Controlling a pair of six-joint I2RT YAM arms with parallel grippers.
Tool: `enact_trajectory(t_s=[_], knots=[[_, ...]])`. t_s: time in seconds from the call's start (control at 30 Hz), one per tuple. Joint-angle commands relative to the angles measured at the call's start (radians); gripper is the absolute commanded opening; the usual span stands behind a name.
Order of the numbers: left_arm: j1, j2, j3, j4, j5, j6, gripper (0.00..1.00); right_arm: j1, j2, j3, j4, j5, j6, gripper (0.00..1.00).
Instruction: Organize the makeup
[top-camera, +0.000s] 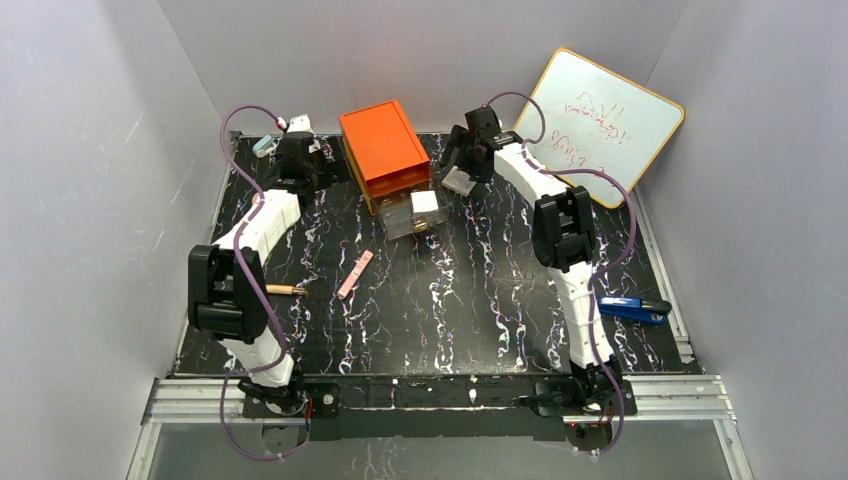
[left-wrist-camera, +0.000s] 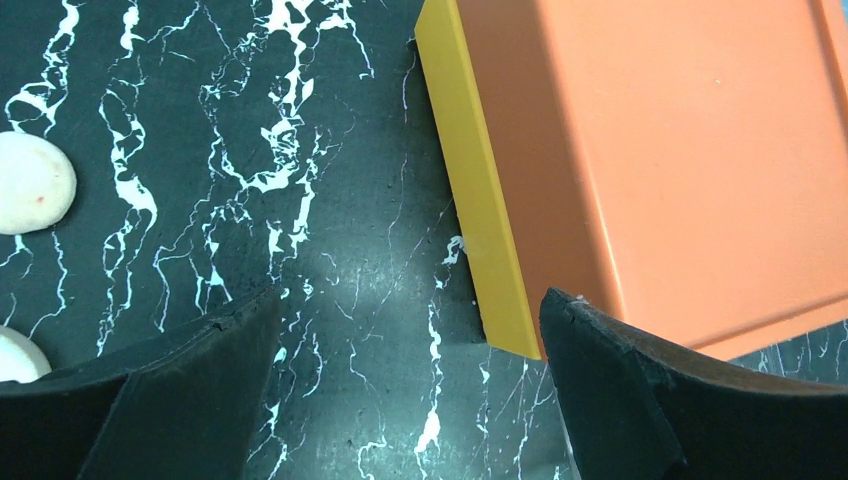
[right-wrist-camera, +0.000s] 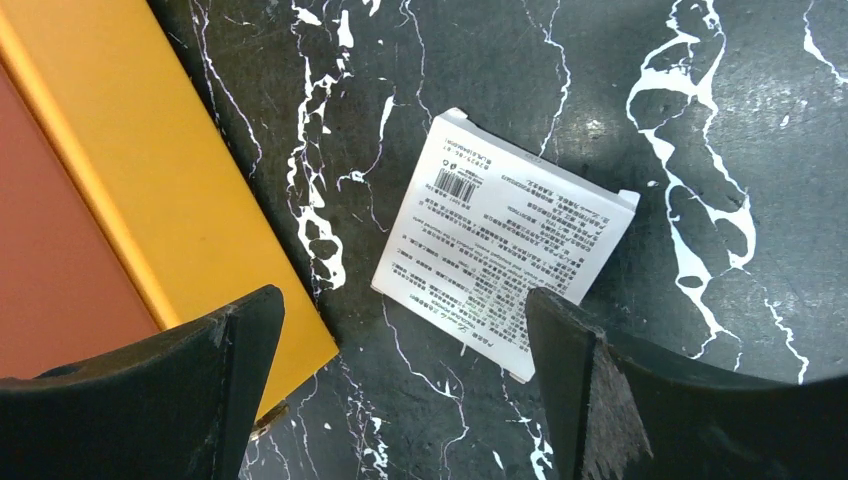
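Observation:
A slim pale-pink stick (top-camera: 355, 273) lies mid-table. A short gold-brown tube (top-camera: 285, 289) lies left of it, beside my left arm. Two round pale discs (left-wrist-camera: 30, 183) lie on the mat at the left edge of the left wrist view; the lower one (left-wrist-camera: 14, 358) is partly hidden by a finger. My left gripper (top-camera: 312, 168) (left-wrist-camera: 410, 340) is open and empty, high over bare mat beside the orange drawer box (top-camera: 385, 148) (left-wrist-camera: 650, 150). My right gripper (top-camera: 462, 165) (right-wrist-camera: 400, 340) is open and empty just above a flat white printed packet (right-wrist-camera: 500, 240) (top-camera: 459, 180), right of the box (right-wrist-camera: 150, 180).
A clear drawer (top-camera: 412, 215) is pulled out at the box's front with a small white box (top-camera: 425, 201) in it. A blue stapler-like object (top-camera: 635, 309) lies at the right edge. A whiteboard (top-camera: 600, 125) leans at the back right. Small objects (top-camera: 266, 145) sit at the back left corner.

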Motion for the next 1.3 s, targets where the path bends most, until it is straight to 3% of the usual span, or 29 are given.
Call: enact_trajectory(t_s=[0.0,0.3,1.07,1.27], knots=[[0.007,0.018,0.072,0.004,0.022,-0.011,0.99,-0.005,-0.009,0.006,0.005,0.023,-0.010,0.99],[0.007,0.042,0.066,0.004,0.029,-0.014,0.99,-0.003,0.016,0.036,-0.103,0.170,-0.079,0.99],[0.020,0.086,0.068,0.034,0.037,-0.005,0.98,0.017,0.152,0.143,-0.076,0.150,-0.061,0.99],[0.029,0.099,0.070,0.033,0.045,0.000,0.98,0.050,0.193,0.242,-0.147,0.255,-0.173,0.99]])
